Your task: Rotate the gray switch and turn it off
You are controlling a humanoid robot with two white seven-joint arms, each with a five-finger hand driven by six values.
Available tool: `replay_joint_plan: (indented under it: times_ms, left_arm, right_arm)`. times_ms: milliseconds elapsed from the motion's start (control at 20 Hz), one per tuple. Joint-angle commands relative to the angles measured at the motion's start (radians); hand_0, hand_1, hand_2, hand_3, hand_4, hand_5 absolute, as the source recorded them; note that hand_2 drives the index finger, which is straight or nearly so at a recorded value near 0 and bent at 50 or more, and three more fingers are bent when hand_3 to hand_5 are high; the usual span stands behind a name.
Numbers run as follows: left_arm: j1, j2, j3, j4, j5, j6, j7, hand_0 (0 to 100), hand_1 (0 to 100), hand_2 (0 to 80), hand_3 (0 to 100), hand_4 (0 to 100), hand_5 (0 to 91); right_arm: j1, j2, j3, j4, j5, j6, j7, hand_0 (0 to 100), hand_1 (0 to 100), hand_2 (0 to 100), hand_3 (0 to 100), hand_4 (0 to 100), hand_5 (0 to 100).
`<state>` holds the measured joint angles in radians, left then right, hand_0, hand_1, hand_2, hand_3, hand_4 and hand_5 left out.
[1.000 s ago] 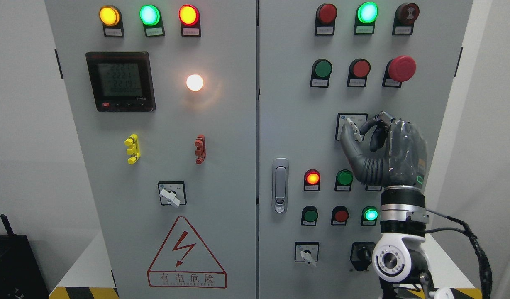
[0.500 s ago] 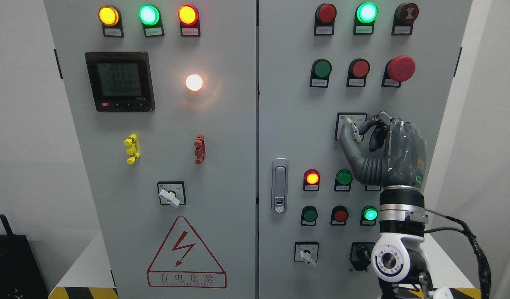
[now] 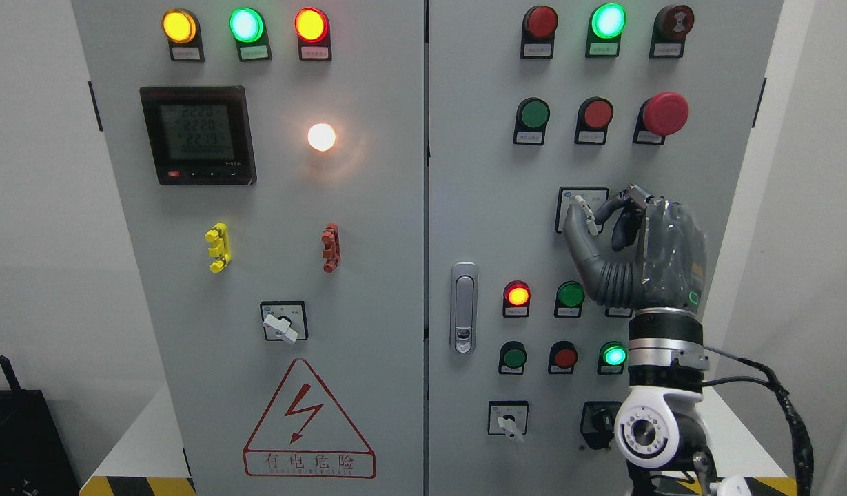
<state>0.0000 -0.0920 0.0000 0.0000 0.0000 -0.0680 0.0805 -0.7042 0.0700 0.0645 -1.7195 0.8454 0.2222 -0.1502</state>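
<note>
1. The right hand (image 3: pixel 630 241) reaches up from the lower right to the right door of the grey control cabinet (image 3: pixel 368 275), its back turned to the camera.
2. Its thumb and curled fingers (image 3: pixel 619 207) pinch the gray switch (image 3: pixel 586 213), a small pale lever on a square plate in the middle of the right door.
3. The lever shows between thumb and forefinger, tilted with its top end toward the upper left.
4. The switch sits below the red mushroom button (image 3: pixel 664 114) and above a lit red lamp (image 3: pixel 517 295) and a dark green button (image 3: pixel 570 294).
5. A lit green lamp (image 3: pixel 613 355) shines just left of the wrist.
6. On the left door, a digital meter (image 3: pixel 197 134) shows figures, a white lamp (image 3: pixel 321 136) glows, and another rotary switch (image 3: pixel 282 325) points down to the right.
7. A door handle (image 3: pixel 464 306) stands at the left edge of the right door.
8. The left hand does not appear.
</note>
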Motion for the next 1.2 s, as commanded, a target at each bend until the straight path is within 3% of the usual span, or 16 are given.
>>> replay_joint_plan:
  times_ms: [0, 700, 1150]
  left_arm:
    - [-0.009, 0.000, 0.008, -0.026, 0.018, 0.002, -0.001, 12, 39, 0.0, 0, 0, 0.0]
    - [-0.009, 0.000, 0.008, -0.026, 0.018, 0.002, -0.001, 12, 39, 0.0, 0, 0, 0.0]
    - [-0.009, 0.000, 0.008, -0.026, 0.020, 0.001, -0.001, 12, 39, 0.0, 0, 0, 0.0]
  right_arm:
    - [0.000, 0.001, 0.005, 0.001, 0.000, -0.001, 0.003, 57, 46, 72, 100, 97, 100]
    - [-0.004, 0.001, 0.005, 0.001, -0.002, -0.003, 0.000, 58, 44, 73, 100, 97, 100]
    - [-0.004, 0.001, 0.001, 0.000, -0.003, -0.004, 0.000, 51, 45, 73, 100, 97, 100]
